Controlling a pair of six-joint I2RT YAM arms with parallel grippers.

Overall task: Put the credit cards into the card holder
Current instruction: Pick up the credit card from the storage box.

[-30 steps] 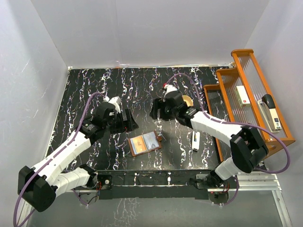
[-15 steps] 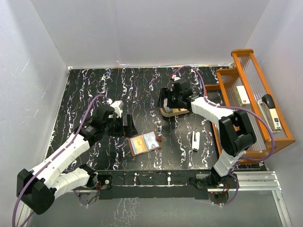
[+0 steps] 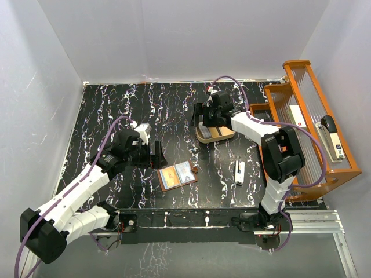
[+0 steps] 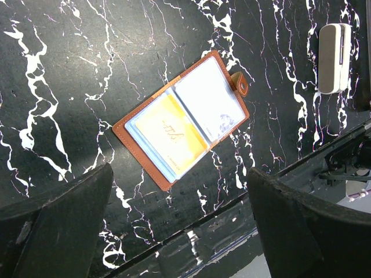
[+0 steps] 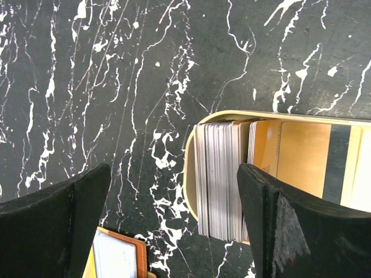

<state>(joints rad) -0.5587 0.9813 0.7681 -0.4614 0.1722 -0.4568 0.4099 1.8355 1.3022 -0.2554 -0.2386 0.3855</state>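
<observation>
The brown card holder (image 3: 178,174) lies open on the black marbled table, an orange card in its left pocket (image 4: 168,136); it fills the middle of the left wrist view (image 4: 232,119). My left gripper (image 3: 156,155) is open and empty, just left of and above the holder, and shows in its own view too (image 4: 179,231). A stack of grey credit cards (image 5: 220,179) stands on edge in the tan oval tray (image 5: 188,168), beside orange-faced cards (image 5: 301,156). My right gripper (image 3: 200,119) is open and empty above the tray's left end, seen also in its wrist view (image 5: 174,220).
A narrow white stick (image 3: 239,172) lies right of the card holder and shows in the left wrist view (image 4: 334,58). An orange wooden rack (image 3: 307,124) with a stapler stands along the right edge. White walls enclose the table on three sides.
My right gripper has moved back and right, from beside the tray to over its left end. My left gripper has shifted slightly nearer and toward the card holder.
</observation>
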